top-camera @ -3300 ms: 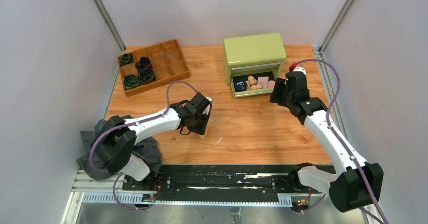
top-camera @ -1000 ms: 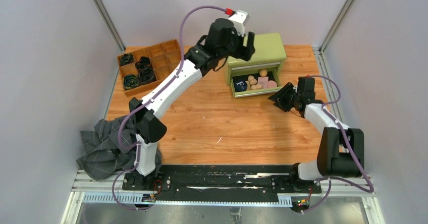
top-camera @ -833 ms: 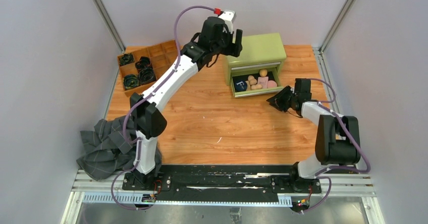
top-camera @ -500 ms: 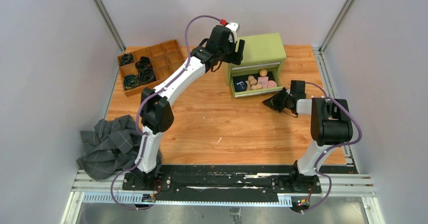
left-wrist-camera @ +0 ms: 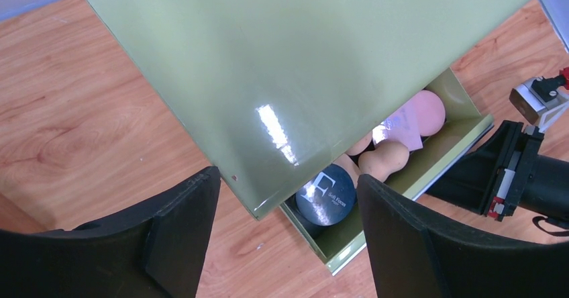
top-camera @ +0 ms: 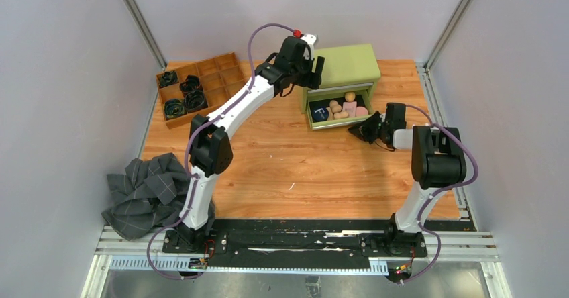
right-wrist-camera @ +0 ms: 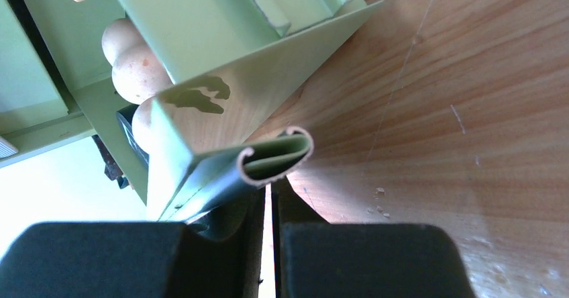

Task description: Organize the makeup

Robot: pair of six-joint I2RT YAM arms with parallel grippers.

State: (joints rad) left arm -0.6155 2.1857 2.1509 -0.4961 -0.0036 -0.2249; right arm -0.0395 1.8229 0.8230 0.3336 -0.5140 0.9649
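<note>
Top external: wood table boxed in by plain grey walls, with metal posts in the far corners and a rail along the near edge. A green cabinet sits at the far middle. Its drawer is pulled out toward the arms.

The makeup lies in the drawer. The compact marked "F" is at its left end. Beige sponges are in the middle. A square pad and a pink puff are at the right end.

A wooden tray sits far left with black bands in its left compartments. A grey cloth is bunched at the near left edge.

Left gripper hangs over the cabinet's left end. In the left wrist view its fingers are spread wide and hold nothing.

Right gripper is low at the drawer's right front corner. In the right wrist view its fingers are pressed nearly together, with only a slit between them. The drawer's curled lip sits just past the tips. Cannot tell if they touch it.

Hidden:
- The cabinet top covers the back of the drawer.
- In the left wrist view the pad is washed out by glare.
- In the right wrist view the drawer front blocks most of the contents, and only sponges and part of the compact show.
- The left arm covers part of the cloth.
</note>
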